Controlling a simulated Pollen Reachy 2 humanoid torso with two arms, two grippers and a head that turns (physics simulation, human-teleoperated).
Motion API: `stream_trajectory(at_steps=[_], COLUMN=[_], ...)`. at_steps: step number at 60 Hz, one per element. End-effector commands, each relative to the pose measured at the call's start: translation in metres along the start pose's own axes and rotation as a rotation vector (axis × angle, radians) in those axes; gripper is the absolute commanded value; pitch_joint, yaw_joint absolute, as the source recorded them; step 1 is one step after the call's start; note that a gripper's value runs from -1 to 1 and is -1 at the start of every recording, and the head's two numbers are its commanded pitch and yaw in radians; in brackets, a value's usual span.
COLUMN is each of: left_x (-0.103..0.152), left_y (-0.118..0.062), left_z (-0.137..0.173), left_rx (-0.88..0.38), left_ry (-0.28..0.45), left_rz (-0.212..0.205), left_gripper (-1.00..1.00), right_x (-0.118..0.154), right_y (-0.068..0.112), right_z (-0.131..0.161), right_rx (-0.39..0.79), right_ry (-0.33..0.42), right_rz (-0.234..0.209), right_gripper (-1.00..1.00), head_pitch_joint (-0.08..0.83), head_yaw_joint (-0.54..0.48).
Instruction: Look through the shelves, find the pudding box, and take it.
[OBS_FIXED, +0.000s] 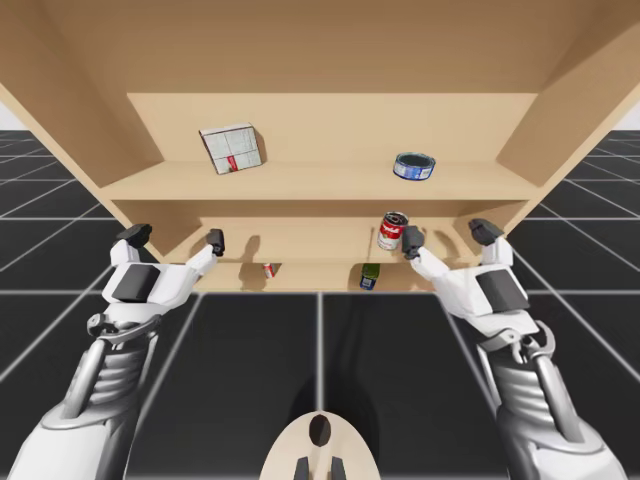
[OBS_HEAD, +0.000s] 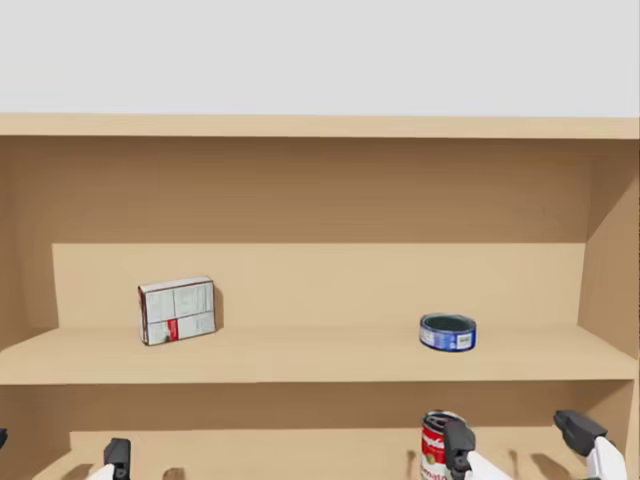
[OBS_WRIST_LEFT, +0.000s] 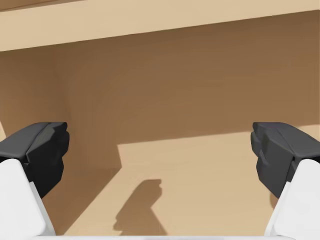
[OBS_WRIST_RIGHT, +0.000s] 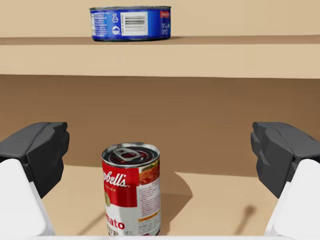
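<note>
A small white-and-grey box with a red patch (OBS_FIXED: 231, 148) (OBS_HEAD: 178, 311) stands on the upper shelf's left part. My left gripper (OBS_FIXED: 174, 238) (OBS_HEAD: 58, 450) (OBS_WRIST_LEFT: 160, 155) is open at the lower shelf's left end, below the box, facing bare shelf wall with nothing between its fingers. My right gripper (OBS_FIXED: 448, 236) (OBS_HEAD: 518, 437) (OBS_WRIST_RIGHT: 160, 155) is open at the lower shelf's right side. A red-and-white can (OBS_FIXED: 392, 231) (OBS_WRIST_RIGHT: 131, 190) stands upright just ahead of it, nearer its left finger and untouched.
A flat blue can (OBS_FIXED: 414, 166) (OBS_HEAD: 447, 333) (OBS_WRIST_RIGHT: 130, 23) rests on the upper shelf at the right. On a level below the lower shelf lie a small red-and-white item (OBS_FIXED: 269, 269) and a dark green-and-blue item (OBS_FIXED: 369, 277). Wooden side walls (OBS_FIXED: 70, 120) close in both ends.
</note>
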Motion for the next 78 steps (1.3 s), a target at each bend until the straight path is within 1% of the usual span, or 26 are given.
stream_trajectory(at_steps=[1, 3, 6, 8, 11, 17, 21, 22, 31, 35, 40, 44, 48, 50, 52, 53, 56, 60, 63, 64, 69, 73, 78], left_x=[0.0, 0.0, 0.0, 0.0, 0.0, 0.0, 0.0, 0.0, -0.001, 0.0, 0.004, 0.014, 0.028, 0.039, 0.044, 0.051, 0.059, 0.077, 0.084, 0.09, 0.103, 0.115, 0.123], left_y=[0.0, 0.0, 0.0, 0.0, 0.001, 0.001, 0.001, 0.001, 0.002, 0.003, 0.002, -0.002, -0.004, -0.004, -0.004, -0.003, -0.002, -0.002, -0.002, -0.002, -0.002, -0.002, -0.003], left_z=[0.0, 0.0, 0.0, 0.0, 0.0, 0.0, 0.0, 0.0, -0.001, 0.0, 0.003, 0.011, 0.021, 0.029, 0.034, 0.04, 0.045, 0.054, 0.056, 0.057, 0.054, 0.048, 0.039], left_rx=[0.002, 0.003, 0.003, 0.004, 0.004, 0.006, 0.006, 0.006, 0.006, 0.006, -0.008, -0.051, -0.094, -0.12, -0.132, -0.149, -0.161, -0.191, -0.203, -0.217, -0.253, -0.288, -0.319], left_ry=[0.001, 0.001, 0.0, 0.0, 0.001, 0.001, 0.002, 0.002, 0.005, 0.006, 0.01, -0.007, -0.011, -0.023, -0.025, -0.027, -0.027, -0.025, -0.024, -0.024, -0.022, -0.016, -0.003], left_rz=[-0.005, -0.005, -0.004, -0.003, -0.003, -0.002, -0.002, -0.001, 0.001, 0.003, 0.028, 0.052, 0.053, 0.064, 0.067, 0.071, 0.069, 0.058, 0.049, 0.046, 0.055, 0.073, 0.09], left_gripper=[-1.0, -1.0, -1.0, -1.0, -1.0, -1.0, -1.0, -1.0, -1.0, -1.0, -1.0, -1.0, -1.0, -1.0, -1.0, -1.0, -1.0, -1.0, -1.0, -1.0, -1.0, -1.0, -1.0], right_x=[0.0, 0.001, 0.002, 0.003, 0.003, 0.002, 0.003, 0.004, 0.005, 0.005, 0.005, 0.006, 0.006, 0.007, 0.007, 0.008, 0.008, 0.009, 0.009, 0.009, 0.008, 0.008, 0.009], right_y=[0.004, 0.005, 0.004, 0.004, 0.003, 0.002, 0.002, 0.002, 0.003, 0.004, 0.004, 0.004, 0.003, 0.003, 0.003, 0.003, 0.003, 0.003, 0.003, 0.004, 0.004, 0.004, 0.003], right_z=[0.004, 0.005, 0.004, 0.003, 0.003, 0.002, 0.002, 0.003, 0.004, 0.004, 0.004, 0.004, 0.004, 0.004, 0.004, 0.005, 0.005, 0.005, 0.005, 0.005, 0.005, 0.005, 0.006], right_rx=[-0.013, -0.019, -0.015, 0.015, 0.012, -0.004, -0.01, -0.012, -0.011, -0.011, -0.012, -0.013, -0.015, -0.015, -0.015, -0.015, -0.014, -0.013, -0.012, -0.011, -0.011, -0.011, -0.012], right_ry=[-0.001, -0.017, -0.013, 0.017, 0.021, 0.023, 0.019, 0.016, 0.013, 0.013, 0.012, 0.011, 0.01, 0.01, 0.009, 0.008, 0.007, 0.005, 0.005, 0.004, 0.004, 0.003, 0.001], right_rz=[0.012, 0.024, 0.011, -0.012, -0.016, -0.02, -0.019, -0.017, -0.007, -0.005, -0.002, 0.0, 0.004, 0.0, 0.0, 0.001, 0.0, 0.004, 0.005, 0.005, 0.011, 0.014, 0.014], right_gripper=[-1.0, -1.0, -1.0, -1.0, -1.0, -1.0, -1.0, -1.0, -1.0, -1.0, -1.0, -1.0, -1.0, -1.0, -1.0, -1.0, -1.0, -1.0, -1.0, -1.0, -1.0, -1.0, -1.0], head_pitch_joint=[0.001, 0.005, 0.012, 0.022, 0.031, 0.06, 0.071, 0.077, 0.105, 0.109, 0.11, 0.111, 0.11, 0.108, 0.107, 0.107, 0.108, 0.112, 0.112, 0.112, 0.112, 0.113, 0.116], head_yaw_joint=[-0.03, -0.03, -0.03, -0.02, -0.01, 0.05, 0.1, 0.13, 0.24, 0.26, 0.26, 0.25, 0.25, 0.25, 0.25, 0.25, 0.26, 0.26, 0.26, 0.27, 0.27, 0.28, 0.28])
